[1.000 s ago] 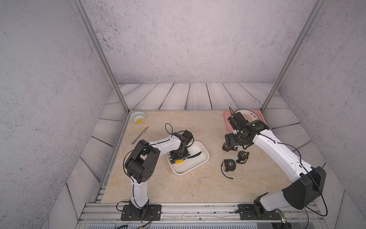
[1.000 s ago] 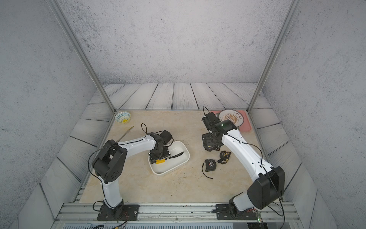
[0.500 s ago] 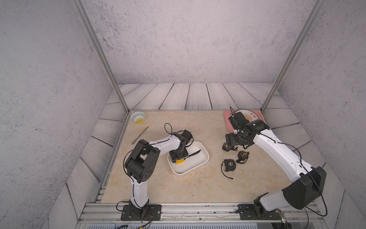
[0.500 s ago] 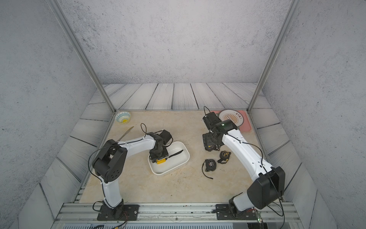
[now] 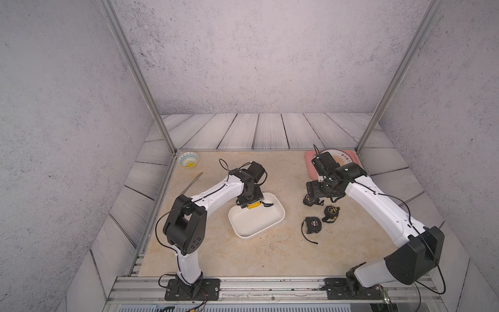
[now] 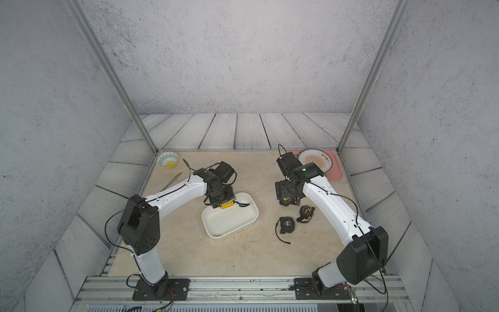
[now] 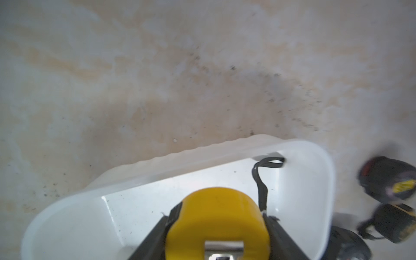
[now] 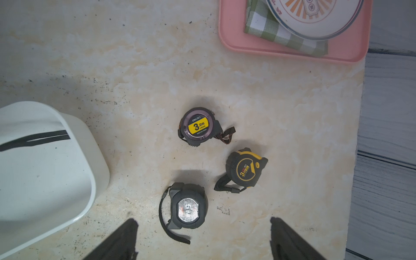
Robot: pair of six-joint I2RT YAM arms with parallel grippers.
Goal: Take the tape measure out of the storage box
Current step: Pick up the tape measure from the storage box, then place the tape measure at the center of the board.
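The storage box (image 5: 279, 216), a shallow white tub, lies mid-table in both top views (image 6: 252, 216). My left gripper (image 5: 252, 203) is at the box's far-left end, shut on a yellow tape measure (image 7: 217, 216), which also shows in a top view (image 6: 227, 205). The tape measure's black strap (image 7: 261, 180) trails down to the box's wall (image 7: 324, 180). My right gripper (image 8: 202, 221) is open and holds nothing. It hovers over three dark tape measures on the table: one labelled 3.0m (image 8: 198, 127), one with yellow trim (image 8: 245, 168) and a grey one (image 8: 188, 206).
A pink tray (image 5: 310, 170) with a plate and a checked cloth lies at the back right, behind the right arm. In the back left corner stand a small blue-patterned bowl (image 5: 188, 159) and a flat metal blade (image 5: 192, 183). Two metal frame posts rise from the back corners.
My left gripper has shut on the yellow tape measure, and its strap has drawn in across the box toward the gripper. The right arm has stayed where it was.
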